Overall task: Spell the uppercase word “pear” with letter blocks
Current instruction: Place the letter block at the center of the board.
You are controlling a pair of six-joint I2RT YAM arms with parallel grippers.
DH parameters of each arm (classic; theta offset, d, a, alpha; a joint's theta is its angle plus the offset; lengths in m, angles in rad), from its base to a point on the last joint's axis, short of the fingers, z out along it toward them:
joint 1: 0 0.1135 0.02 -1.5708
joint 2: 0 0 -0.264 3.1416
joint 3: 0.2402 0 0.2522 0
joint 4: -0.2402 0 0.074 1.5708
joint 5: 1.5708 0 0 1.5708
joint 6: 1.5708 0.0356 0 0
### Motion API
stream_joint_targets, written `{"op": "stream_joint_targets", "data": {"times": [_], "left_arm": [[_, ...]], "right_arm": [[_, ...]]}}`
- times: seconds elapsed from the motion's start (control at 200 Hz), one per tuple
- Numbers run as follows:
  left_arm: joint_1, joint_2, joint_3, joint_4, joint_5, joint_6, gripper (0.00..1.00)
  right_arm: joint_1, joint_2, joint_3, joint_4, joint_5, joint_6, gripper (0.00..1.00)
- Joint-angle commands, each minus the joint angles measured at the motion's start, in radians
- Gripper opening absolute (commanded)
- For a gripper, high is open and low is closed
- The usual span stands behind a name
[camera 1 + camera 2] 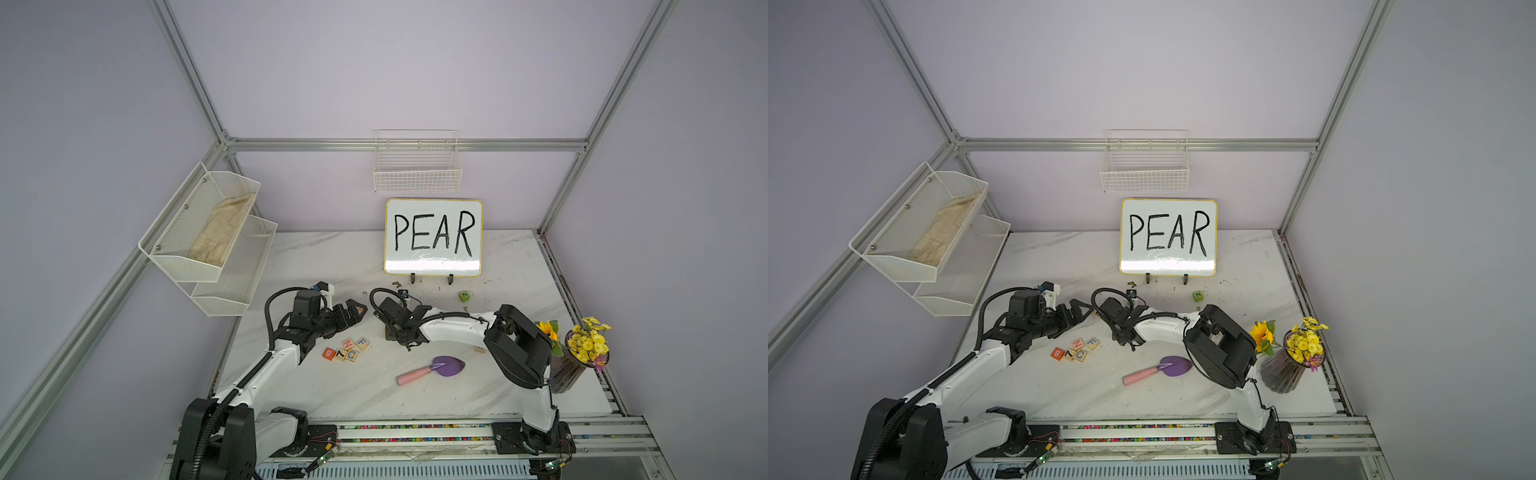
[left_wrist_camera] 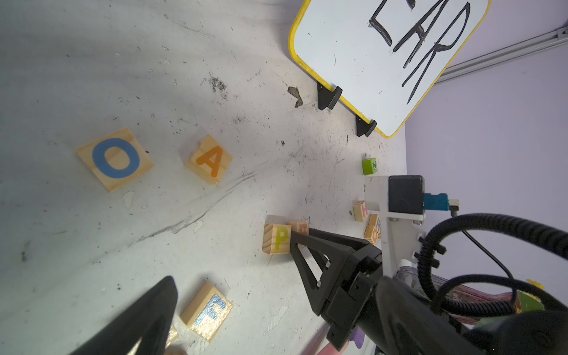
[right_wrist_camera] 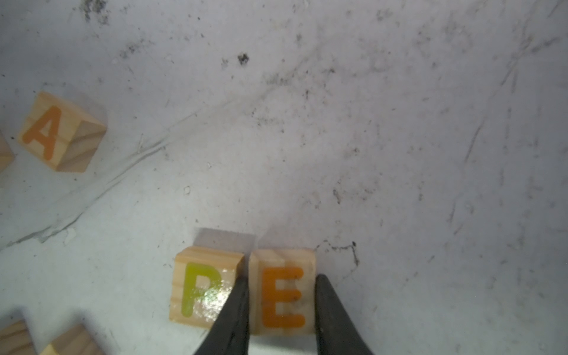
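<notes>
Status: roughly halfway.

Done: P block (image 3: pixel 206 289) is down mid-tabletop, toward the back edge, in front of the whiteboard (image 1: pixel 432 237). E block (image 3: pixel 282 295) sits just beside it on the correct side, both letters reading the same way.

In hand: right gripper (image 3: pixel 282 278) is clamped on E, not released yet. One finger (image 3: pixel 236 307) is wedged in the slot between P and E, so the two aren't flush. Can't tell if E is fully seated on the tabletop (image 3: pixel 399 123).

Left: A and R.
- A block (image 2: pixel 212 159) lies loose and askew, apart from the pair, toward the left edge, near the O block (image 2: pixel 115 158). Left gripper (image 1: pixel 358 311) hangs close by it, jaws wide, holding nothing.
- R not confirmed. A tilted block (image 2: pixel 373 229) beside the H block (image 2: pixel 361 210) is half hidden behind the right wrist's camera mount (image 2: pixel 381 215), and its letter is unreadable.

Judgement: release E, close the gap to P, then place A, then R. The distractor cluster (image 1: pixel 347 349) nearer the front-left corner is not needed.
</notes>
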Motion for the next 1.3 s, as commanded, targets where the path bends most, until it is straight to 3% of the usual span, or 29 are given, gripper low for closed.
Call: {"op": "stream_joint_targets", "data": {"times": [0.0,0.625,1.15,1.29], "left_arm": [[0.01,-0.019,0.076,0.013,0.002,0.012,1.0],[0.015,-0.02,0.077,0.014,0.008,0.011,1.0],[0.014,0.005,0.082,0.011,0.019,0.007,1.0],[0.015,0.007,0.085,0.009,0.022,0.009,1.0]], "right_arm": [[0.011,0.016,0.005,-0.03,-0.005,0.007,0.24],[0.02,0.013,-0.009,-0.037,0.006,0.008,0.26],[0.019,-0.007,-0.018,-0.041,0.022,0.019,0.39],[0.02,-0.014,-0.02,-0.041,0.025,0.024,0.47]]}}
